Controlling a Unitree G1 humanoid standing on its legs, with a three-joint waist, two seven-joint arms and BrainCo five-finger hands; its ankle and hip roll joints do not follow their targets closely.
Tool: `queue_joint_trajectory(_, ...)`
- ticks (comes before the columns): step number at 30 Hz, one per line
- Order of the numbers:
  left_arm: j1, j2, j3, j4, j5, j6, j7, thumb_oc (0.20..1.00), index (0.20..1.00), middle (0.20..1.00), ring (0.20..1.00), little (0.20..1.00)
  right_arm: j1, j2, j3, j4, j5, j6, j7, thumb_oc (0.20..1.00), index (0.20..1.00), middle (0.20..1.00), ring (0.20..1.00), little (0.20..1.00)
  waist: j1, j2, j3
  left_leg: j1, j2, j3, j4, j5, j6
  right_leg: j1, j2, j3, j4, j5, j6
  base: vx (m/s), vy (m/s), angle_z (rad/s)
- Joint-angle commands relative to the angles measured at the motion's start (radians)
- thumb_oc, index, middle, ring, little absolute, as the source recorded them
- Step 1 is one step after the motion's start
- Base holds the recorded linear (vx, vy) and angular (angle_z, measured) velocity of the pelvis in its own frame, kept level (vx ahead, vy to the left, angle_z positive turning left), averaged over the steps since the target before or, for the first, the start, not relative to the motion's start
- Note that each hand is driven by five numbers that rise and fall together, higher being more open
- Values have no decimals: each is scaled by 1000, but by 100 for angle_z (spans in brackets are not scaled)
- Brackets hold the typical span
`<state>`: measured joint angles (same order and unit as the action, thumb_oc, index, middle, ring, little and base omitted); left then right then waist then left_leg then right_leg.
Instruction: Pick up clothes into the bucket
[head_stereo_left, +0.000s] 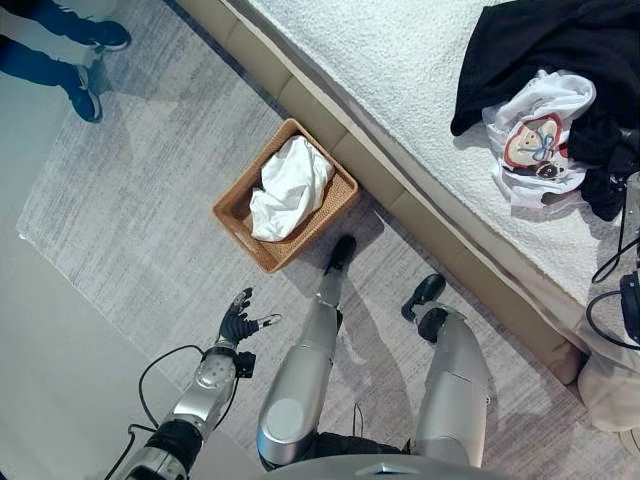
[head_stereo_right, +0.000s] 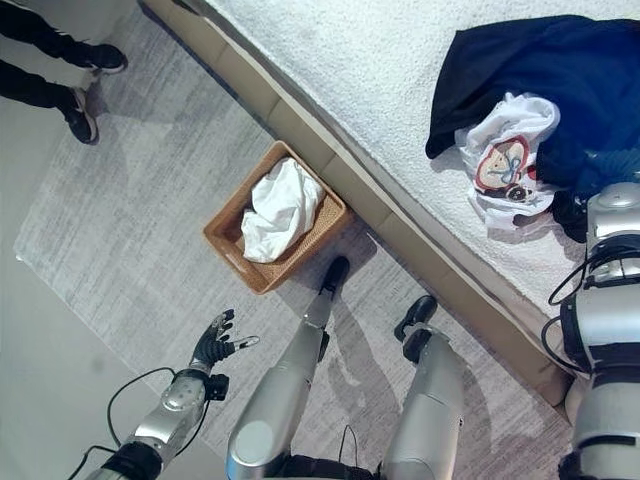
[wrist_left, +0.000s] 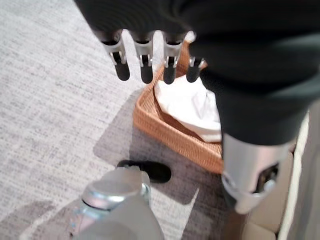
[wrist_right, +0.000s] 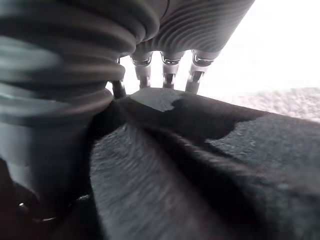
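A wicker basket stands on the rug against the bed's side, with a white garment piled in it. On the bed lie a dark garment and a white printed shirt on top of it. My left hand hangs open low over the rug, short of the basket and holding nothing; its fingers point toward the basket. My right hand is down on the dark cloth at the bed's right, with a fold of cloth rising in front of it.
The bed with its white cover and tan base runs diagonally across the upper right. A person's dark shoes stand at the far left corner of the grey rug. Bare floor lies left of the rug.
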<state>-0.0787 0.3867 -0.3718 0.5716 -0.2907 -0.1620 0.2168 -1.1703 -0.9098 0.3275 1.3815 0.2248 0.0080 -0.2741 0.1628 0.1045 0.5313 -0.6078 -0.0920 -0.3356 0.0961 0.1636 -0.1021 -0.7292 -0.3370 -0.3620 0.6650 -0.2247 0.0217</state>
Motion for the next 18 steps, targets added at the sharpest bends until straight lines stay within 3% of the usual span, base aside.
queue_joint_trajectory(1, 4, -10, -25, 20, -13, -1, -4, 1000, 1000, 1000, 1000, 1000, -13, -102, 74, 26, -27, 19, -11, 200, 200, 200, 200, 200, -15, 34, -11, 20, 14, 15, 39, -59, 24, 87, 25, 61, -93, 8, 88, 0, 0, 0)
queue_joint_trajectory(8, -24, -14, -31, 32, -12, -7, 6, 1000, 1000, 1000, 1000, 1000, -27, -90, 87, -76, 10, -30, -48, 200, 200, 200, 200, 200, -38, 14, -11, 38, 14, 29, 41, -68, 25, 112, 31, 75, -120, 24, 97, 0, 0, 0)
queue_joint_trajectory(13, -30, 0, -12, 37, -8, -17, 1, 1000, 1000, 1000, 1000, 1000, -29, -103, 87, -220, 67, -76, -65, 200, 200, 200, 200, 200, -66, -19, -11, 81, 16, 55, 61, -89, 23, 167, 40, 92, -152, 42, 102, -23, 63, -3)
queue_joint_trajectory(14, -32, 11, 0, 31, -3, -19, -2, 1000, 1000, 1000, 1000, 1000, -30, -108, 86, -270, 74, -90, -74, 200, 200, 200, 200, 200, -74, -30, -11, 81, 16, 70, 77, -80, 26, 182, 47, 92, -182, 88, 98, -7, 60, -10)
queue_joint_trajectory(15, -29, 10, 0, 33, -3, -19, -2, 1000, 1000, 1000, 1000, 1000, -28, -107, 88, -271, 73, -89, -74, 200, 200, 200, 200, 200, -76, -34, -11, 101, 17, 72, 77, -106, 25, 198, 48, 102, -176, 58, 104, -87, 168, -25)
queue_joint_trajectory(16, -28, 25, 13, 22, 3, -23, -5, 1000, 1000, 1000, 1000, 1000, -43, -124, 87, -341, 78, -103, -90, 200, 200, 200, 200, 200, -87, -48, -11, 111, 18, 94, 94, -100, 30, 220, 58, 113, -209, 103, 102, 2, 68, -29)
queue_joint_trajectory(18, -24, 41, 30, 7, 2, -24, -8, 1000, 1000, 1000, 1000, 1000, -45, -140, 91, -403, 73, -111, -93, 200, 200, 200, 200, 200, -96, -66, -11, 150, 23, 115, 102, -116, 31, 261, 68, 125, -236, 119, 106, -28, 120, -40)
